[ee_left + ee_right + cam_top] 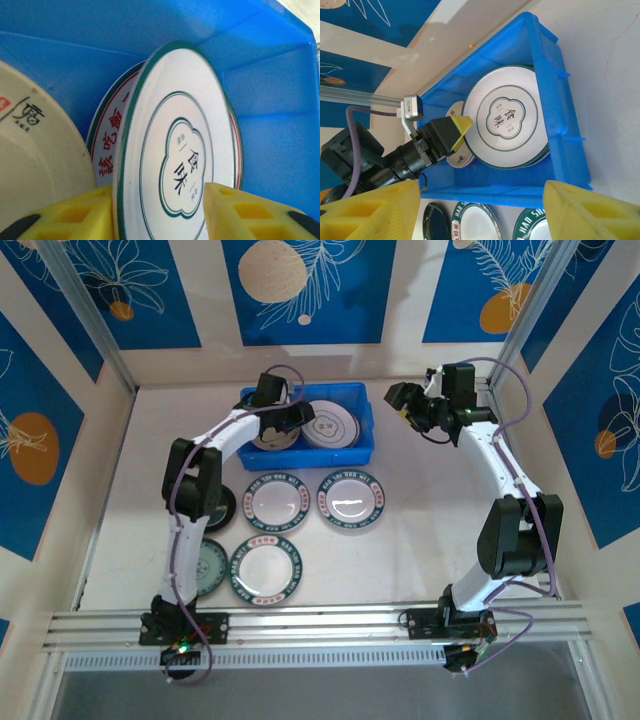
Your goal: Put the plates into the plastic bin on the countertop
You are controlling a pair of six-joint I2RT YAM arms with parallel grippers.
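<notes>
The blue plastic bin stands at the back of the countertop. In it lies a white plate with a thin green ring, on top of a plate with red lettering; a cream plate lies beside them. My left gripper is inside the bin, open, its yellow fingers standing apart on either side of the white plate's near rim. My right gripper hovers open and empty to the right of the bin, looking down on the white plate and the left gripper.
Three white plates with green lettered rims lie in front of the bin. A black plate and a dark green plate sit partly under the left arm. An aluminium rail runs along the near edge.
</notes>
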